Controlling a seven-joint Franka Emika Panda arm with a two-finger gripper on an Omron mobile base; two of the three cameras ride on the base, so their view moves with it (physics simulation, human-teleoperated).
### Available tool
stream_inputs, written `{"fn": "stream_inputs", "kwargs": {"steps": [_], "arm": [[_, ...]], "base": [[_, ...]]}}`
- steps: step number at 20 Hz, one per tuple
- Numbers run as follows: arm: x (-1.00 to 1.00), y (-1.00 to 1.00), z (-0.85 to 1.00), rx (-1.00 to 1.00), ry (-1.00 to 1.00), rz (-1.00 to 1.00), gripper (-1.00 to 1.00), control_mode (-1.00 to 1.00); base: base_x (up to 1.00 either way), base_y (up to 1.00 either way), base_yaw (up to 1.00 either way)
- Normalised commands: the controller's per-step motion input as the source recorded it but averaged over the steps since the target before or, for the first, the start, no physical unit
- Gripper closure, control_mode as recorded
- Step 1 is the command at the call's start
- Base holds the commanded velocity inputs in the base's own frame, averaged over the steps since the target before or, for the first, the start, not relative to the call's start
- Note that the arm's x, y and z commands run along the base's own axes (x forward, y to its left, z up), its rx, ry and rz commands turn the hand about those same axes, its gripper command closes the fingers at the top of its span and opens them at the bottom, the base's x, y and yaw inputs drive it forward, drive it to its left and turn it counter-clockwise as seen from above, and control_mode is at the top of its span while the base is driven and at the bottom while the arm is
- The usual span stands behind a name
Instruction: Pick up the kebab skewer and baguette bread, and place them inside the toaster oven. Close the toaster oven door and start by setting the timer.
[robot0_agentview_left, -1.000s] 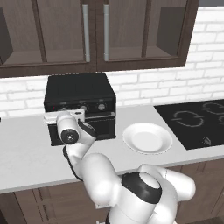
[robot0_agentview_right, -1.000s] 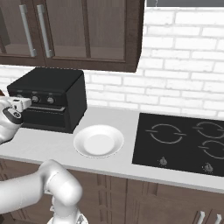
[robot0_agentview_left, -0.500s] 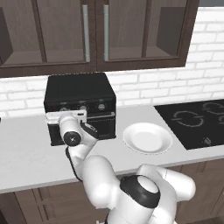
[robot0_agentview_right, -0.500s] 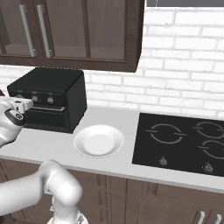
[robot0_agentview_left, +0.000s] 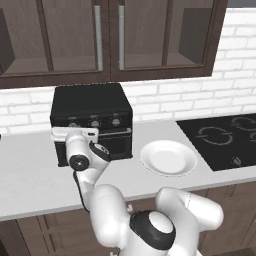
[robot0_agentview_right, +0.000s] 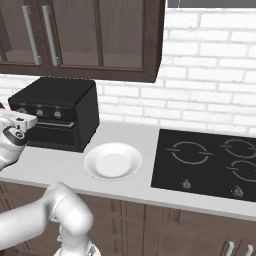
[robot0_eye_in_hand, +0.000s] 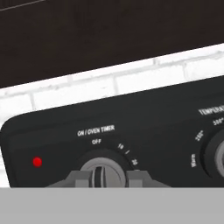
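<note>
While my gripper (robot0_eye_in_hand: 103, 178) sits right against the toaster oven (robot0_agentview_left: 92, 122) at the counter's left end, I see its fingers (robot0_eye_in_hand: 79, 178) clamped on the timer knob (robot0_eye_in_hand: 101, 168) (red light (robot0_eye_in_hand: 37, 162) just beside it), door (robot0_agentview_left: 107, 144) closed.

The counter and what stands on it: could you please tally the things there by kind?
Toaster oven: 1
White plate: 1
Cooktop: 1
Total: 3
</note>
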Motion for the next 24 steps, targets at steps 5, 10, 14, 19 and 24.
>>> {"fn": "stream_inputs", "kwargs": {"steps": [5, 10, 14, 19, 24], "arm": [[0.0, 0.0, 0.0, 0.17, 0.0, -0.06, 1.0, -1.0], [0.0, 0.0, 0.0, 0.2, 0.0, -0.06, 1.0, -1.0], [0.0, 0.0, 0.0, 0.21, 0.0, -0.07, 1.0, -1.0], [0.0, 0.0, 0.0, 0.19, 0.0, -0.08, 1.0, -1.0], [0.0, 0.0, 0.0, 0.17, 0.0, -0.09, 1.0, -1.0]], "base": [[0.0, 0.0, 0.0], [0.0, 0.0, 0.0], [0.0, 0.0, 0.0], [0.0, 0.0, 0.0], [0.0, 0.0, 0.0]]}}
